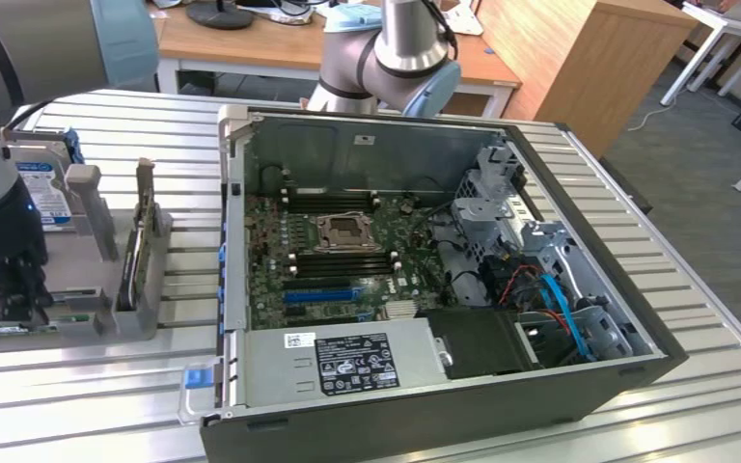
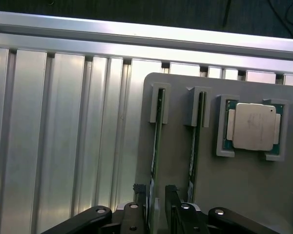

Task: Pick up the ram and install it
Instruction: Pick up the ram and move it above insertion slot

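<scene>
You are at the very start of the job: nothing is lifted and nothing is installed. Your hand (image 2: 155,191) is spread, with 1 dark finger on each side of the ram (image 2: 157,141), and as far as the wrist view shows the pads are not yet pressed on it. The ram stands on its long edge in a slotted bracket of the grey holder (image 2: 254,195), with a second stick (image 2: 198,141) parallel just beside it and the processor (image 2: 254,126) in its own pocket further along.

In the exterior view the computer case (image 1: 474,405) lies open on the worktop (image 2: 49,146), well apart from the holder. The long black memory slots (image 1: 344,262) on the motherboard (image 1: 344,241) look unfilled, so I judge the grasp, the carry and the seating all remain.

The ram is a thin, flat, rigid green board, seen edge-on as a narrow strip. The holder is matte grey, probably plastic, with squared brackets. The processor's cap is smooth brushed metal on a green base. The worktop is ribbed, shiny aluminium with long grooves. The case is dark sheet metal.
</scene>
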